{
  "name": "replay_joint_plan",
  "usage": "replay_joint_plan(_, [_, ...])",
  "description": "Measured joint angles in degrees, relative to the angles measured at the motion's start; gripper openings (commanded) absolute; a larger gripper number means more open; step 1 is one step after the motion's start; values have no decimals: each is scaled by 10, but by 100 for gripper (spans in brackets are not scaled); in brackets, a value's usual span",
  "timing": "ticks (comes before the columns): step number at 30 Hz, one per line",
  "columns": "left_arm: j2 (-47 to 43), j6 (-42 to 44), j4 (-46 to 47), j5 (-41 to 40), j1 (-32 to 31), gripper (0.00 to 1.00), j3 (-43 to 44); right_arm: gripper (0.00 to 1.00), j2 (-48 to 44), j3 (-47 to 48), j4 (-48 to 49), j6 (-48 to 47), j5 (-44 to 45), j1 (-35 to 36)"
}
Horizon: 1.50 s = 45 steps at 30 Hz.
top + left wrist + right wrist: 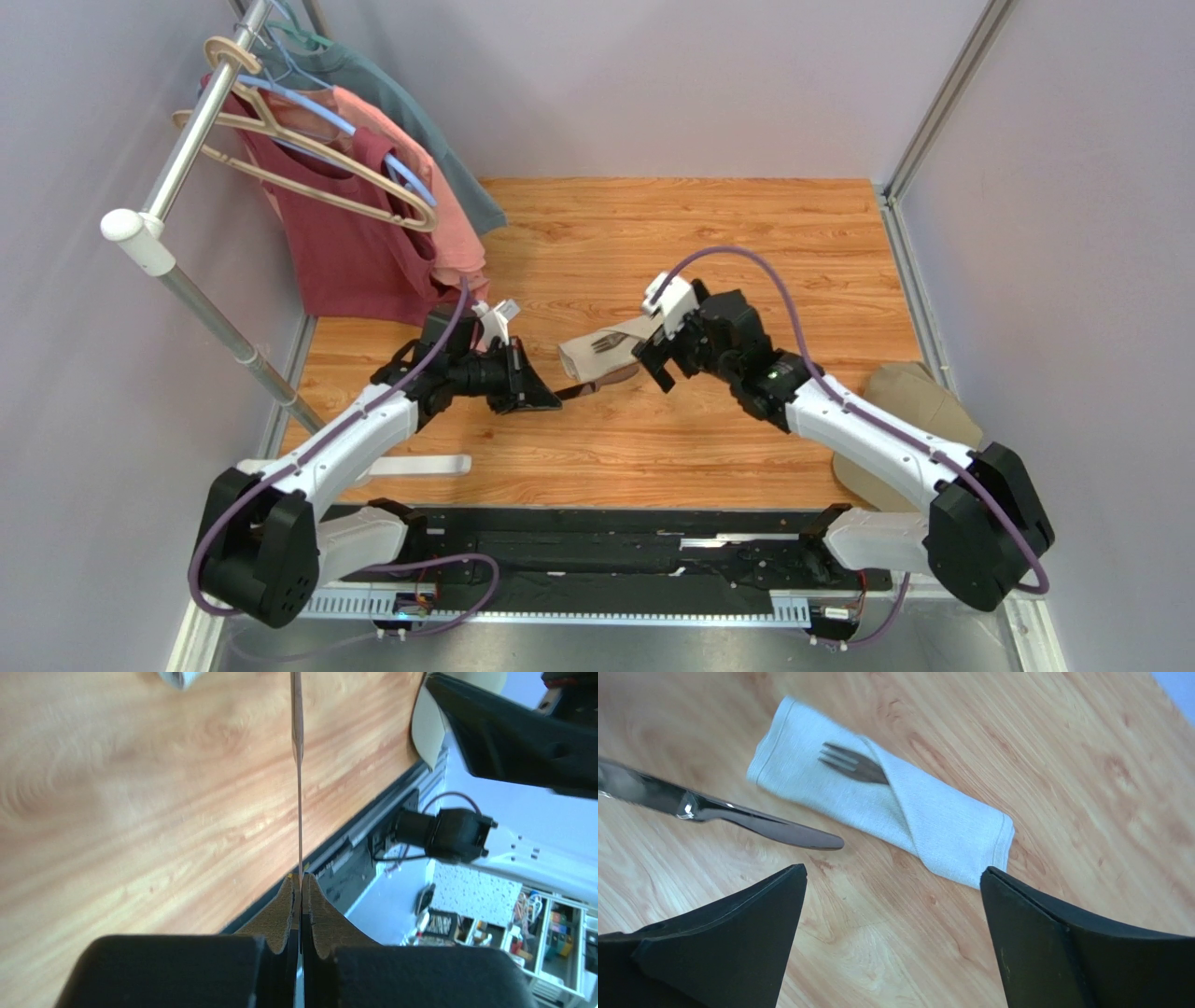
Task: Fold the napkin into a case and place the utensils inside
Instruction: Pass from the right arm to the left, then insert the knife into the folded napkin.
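- Wood table (pixel 673 238), clothes rack (pixel 183 154) far left. The napkin (pixel 934 822) lies mid-table, already folded into a pouch, with the fork (pixel 850 763) tucked in and its tines poking out.
- Blade of the knife (pixel 738 815) is clamped tight in the left gripper (pixel 300 889). Handle end is near the pouch, not in yet.
- Fingers of the right gripper (pixel 892 871) are spread wide, holding nothing, hovering over the pouch.
- Step: slide the knife in beside the fork. Keep the knife low and flat and aim under the diagonal flap. The right gripper probably should pin the cloth so it doesn't bunch or skid.
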Motion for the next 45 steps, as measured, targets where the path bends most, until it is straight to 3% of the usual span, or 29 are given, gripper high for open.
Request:
replay_joint_plan(2, [20, -8, 38, -7, 0, 0, -1, 98, -1, 10, 0, 58, -9, -30])
replay_joint_plan(5, [48, -15, 82, -10, 1, 0, -1, 56, 49, 71, -36, 134, -14, -73])
replay_joint_plan(6, [54, -16, 89, -11, 1, 0, -1, 29, 75, 96, -46, 158, -15, -89])
replay_joint_plan(8, [64, -16, 100, -11, 4, 0, 0, 0, 112, 128, -63, 197, -22, -116])
replay_joint_plan(15, [79, -21, 148, 2, 33, 0, -1, 0, 247, 236, -137, 301, -45, -216])
replay_joint_plan(21, [97, -35, 192, 23, 39, 0, -12, 0, 349, 321, -192, 321, -69, -224])
replay_joint_plan(45, [167, -62, 271, 59, 39, 0, -40, 0, 406, 320, -228, 337, -64, -223])
